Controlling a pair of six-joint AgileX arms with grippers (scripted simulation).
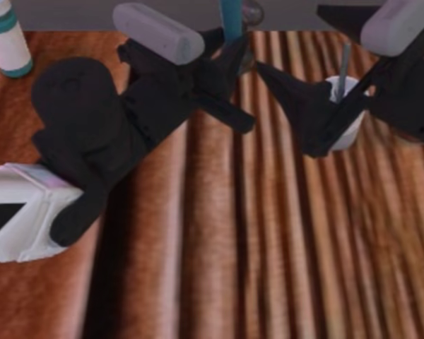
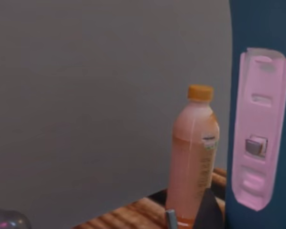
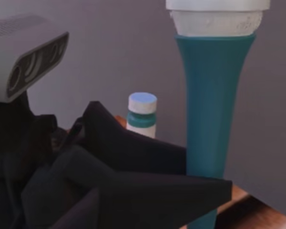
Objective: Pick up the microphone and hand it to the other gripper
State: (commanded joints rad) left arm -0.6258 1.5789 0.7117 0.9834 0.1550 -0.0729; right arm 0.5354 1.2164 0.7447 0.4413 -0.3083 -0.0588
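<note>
The microphone (image 1: 232,21) stands upright above the table's far edge, teal handle below, white-grey head on top (image 3: 209,109). My left gripper (image 1: 237,63) reaches in from the left and is shut on its handle, one black finger crossing in front of it and one behind (image 3: 190,171). The pink switch patch on the handle fills the side of the left wrist view (image 2: 262,143). My right gripper (image 1: 286,106), the other gripper, hangs open just right of the microphone with its fingertips pointing at it and nothing between them.
A white cup (image 1: 350,120) holding a thin pen (image 1: 343,63) sits under the right arm. A white bottle with teal bands (image 1: 7,39) stands at the far left corner. An orange juice bottle (image 2: 193,157) stands at the table's edge.
</note>
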